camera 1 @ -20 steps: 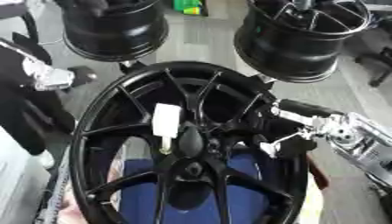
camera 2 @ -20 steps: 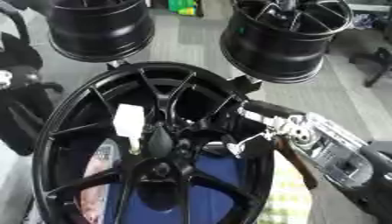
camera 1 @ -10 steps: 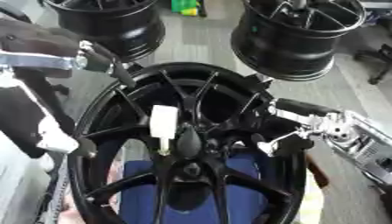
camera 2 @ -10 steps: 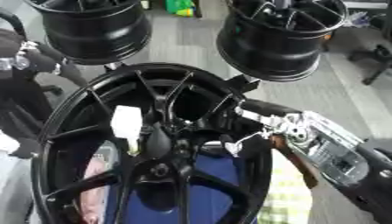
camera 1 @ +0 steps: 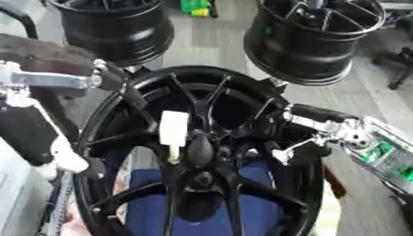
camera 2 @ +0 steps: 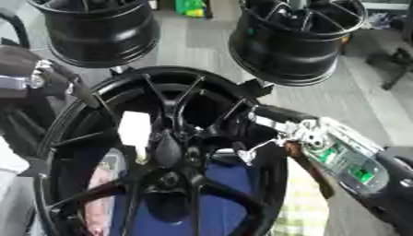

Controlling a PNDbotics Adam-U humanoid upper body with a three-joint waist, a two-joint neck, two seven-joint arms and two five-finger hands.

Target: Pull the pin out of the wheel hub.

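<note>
A large black wheel hub (camera 1: 202, 152) stands tilted in the middle, its spokes facing me. A white pin (camera 1: 173, 131) with a cream shaft sticks out beside the black centre cap (camera 1: 199, 145). My right hand (camera 1: 316, 125) sits on the hub's right rim, fingers curled over the edge and one thin finger reaching inside. My left arm comes in from the upper left. Its hand (camera 1: 66, 160) hangs by the hub's left rim, apart from the pin. Nothing holds the pin.
Two more black wheels stand behind, one at the back left (camera 1: 113, 27) and one at the back right (camera 1: 322, 39). A blue cloth (camera 1: 145, 207) lies under the hub. A checked cloth (camera 2: 300, 203) shows at the lower right.
My left arm has swung in from the left edge and come down beside the hub's left rim. The right hand and the pin have stayed put.
</note>
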